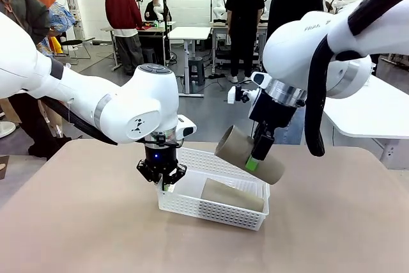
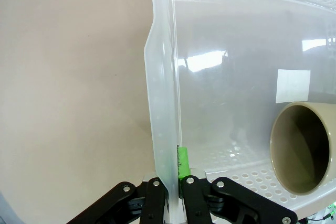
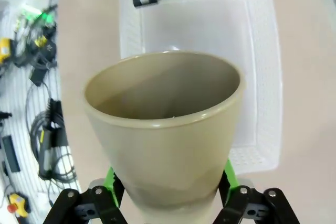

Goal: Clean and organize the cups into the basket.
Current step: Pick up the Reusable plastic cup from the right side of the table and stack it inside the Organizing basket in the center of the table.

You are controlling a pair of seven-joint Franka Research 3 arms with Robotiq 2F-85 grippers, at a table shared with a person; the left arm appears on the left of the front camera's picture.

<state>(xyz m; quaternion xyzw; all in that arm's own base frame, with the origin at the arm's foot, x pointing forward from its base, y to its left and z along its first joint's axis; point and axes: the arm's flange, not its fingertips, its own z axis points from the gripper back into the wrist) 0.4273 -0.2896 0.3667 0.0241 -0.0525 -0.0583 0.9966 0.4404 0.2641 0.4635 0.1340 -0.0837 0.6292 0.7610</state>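
tan cup (image 3: 163,124) clamped in right gripper (image 3: 169,178); left gripper (image 2: 171,176) pinching basket (image 2: 161,77) wall; floor sticker (image 2: 293,85) seemingly blank.

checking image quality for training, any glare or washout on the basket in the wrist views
Left wrist view: light glints off the glossy basket floor. Right wrist view: the basket is washed out to near white behind the cup, its mesh faint.

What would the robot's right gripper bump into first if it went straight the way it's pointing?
Most likely the basket: the right gripper, holding a tan cup, points down into it. Its cup might touch the lying cup inside first; depth is unclear.
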